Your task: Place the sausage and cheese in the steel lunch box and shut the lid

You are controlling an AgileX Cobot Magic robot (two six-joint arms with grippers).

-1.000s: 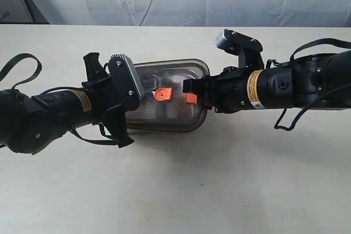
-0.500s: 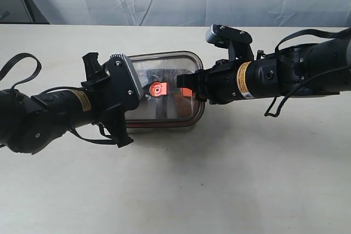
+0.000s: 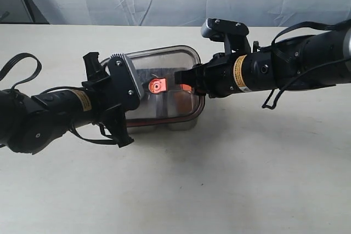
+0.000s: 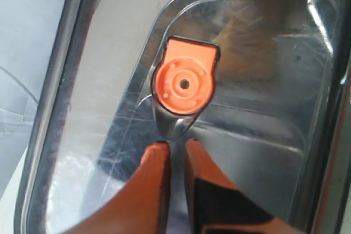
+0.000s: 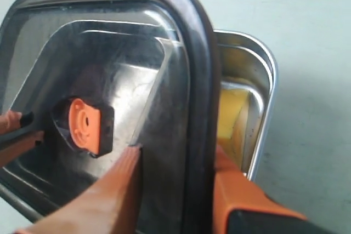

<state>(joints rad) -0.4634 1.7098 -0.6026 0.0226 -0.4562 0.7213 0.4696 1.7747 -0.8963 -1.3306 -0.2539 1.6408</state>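
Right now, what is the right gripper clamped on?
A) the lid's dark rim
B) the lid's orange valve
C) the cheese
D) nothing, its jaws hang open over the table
A: in the right wrist view the right gripper has one orange finger on each side of the dark rim of the lid, while the cheese lies untouched in the steel lunch box below.

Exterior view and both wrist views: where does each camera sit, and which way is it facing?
Exterior: raised over the table, looking down at the lid above the steel lunch box; both arms reach in from the sides.
Left wrist: close over the lid, looking along the left gripper at the orange valve.
Right wrist: at the lid's edge, looking along the right gripper, which is clamped on the rim; the cheese shows beyond.
Shared: all three show the valve.
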